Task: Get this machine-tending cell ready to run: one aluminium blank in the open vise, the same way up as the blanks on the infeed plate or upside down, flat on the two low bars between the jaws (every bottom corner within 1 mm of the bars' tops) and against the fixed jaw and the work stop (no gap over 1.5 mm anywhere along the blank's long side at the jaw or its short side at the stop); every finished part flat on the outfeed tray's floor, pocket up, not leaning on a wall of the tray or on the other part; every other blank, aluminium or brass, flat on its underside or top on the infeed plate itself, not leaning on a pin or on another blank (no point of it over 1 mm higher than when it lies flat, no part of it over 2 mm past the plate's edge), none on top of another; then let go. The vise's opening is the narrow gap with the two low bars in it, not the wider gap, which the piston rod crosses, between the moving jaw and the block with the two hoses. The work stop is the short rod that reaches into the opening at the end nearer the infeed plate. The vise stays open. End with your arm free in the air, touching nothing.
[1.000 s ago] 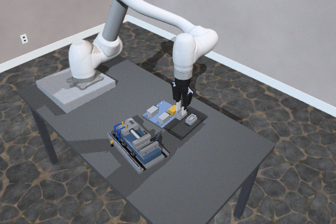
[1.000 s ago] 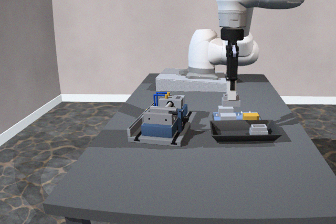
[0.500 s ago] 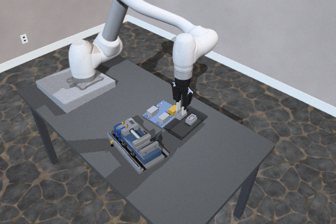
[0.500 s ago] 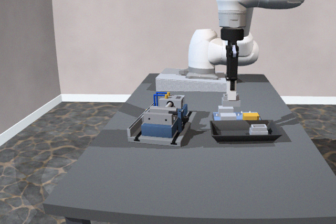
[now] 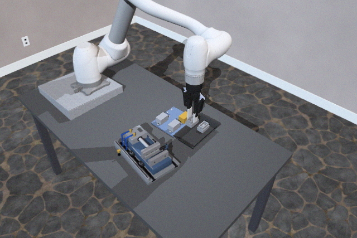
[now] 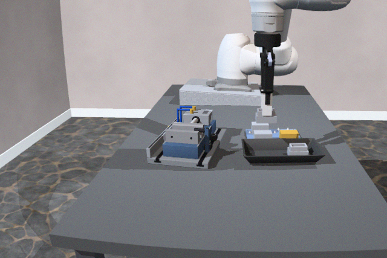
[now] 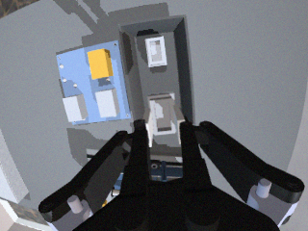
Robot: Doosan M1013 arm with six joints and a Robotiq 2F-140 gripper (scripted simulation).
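My gripper (image 5: 192, 116) (image 6: 266, 112) (image 7: 163, 115) is shut on a finished part (image 5: 191, 122) (image 6: 260, 119) (image 7: 164, 114), held pocket up above the outfeed tray (image 5: 188, 139) (image 6: 265, 152) (image 7: 144, 79). The other finished part (image 5: 203, 127) (image 6: 297, 150) (image 7: 156, 50) sits pocket up in the tray. Two aluminium blanks (image 5: 162, 118) (image 5: 173, 125) (image 7: 74, 109) (image 7: 106, 103) and a brass blank (image 5: 182, 117) (image 6: 288, 133) (image 7: 99, 64) rest on the blue infeed plate (image 5: 175, 111) (image 7: 74, 63). The vise (image 5: 160, 166) (image 6: 181, 150) stands open, with no blank visible between its jaws; its low bars are hidden.
The vise's block (image 5: 136, 134) carries two blue hoses (image 5: 125, 137) (image 6: 178, 115). The tray has raised sloping walls and stands beside the infeed plate, whose small pins stick up. The work stop (image 6: 198, 129) shows at the vise's side toward the plate.
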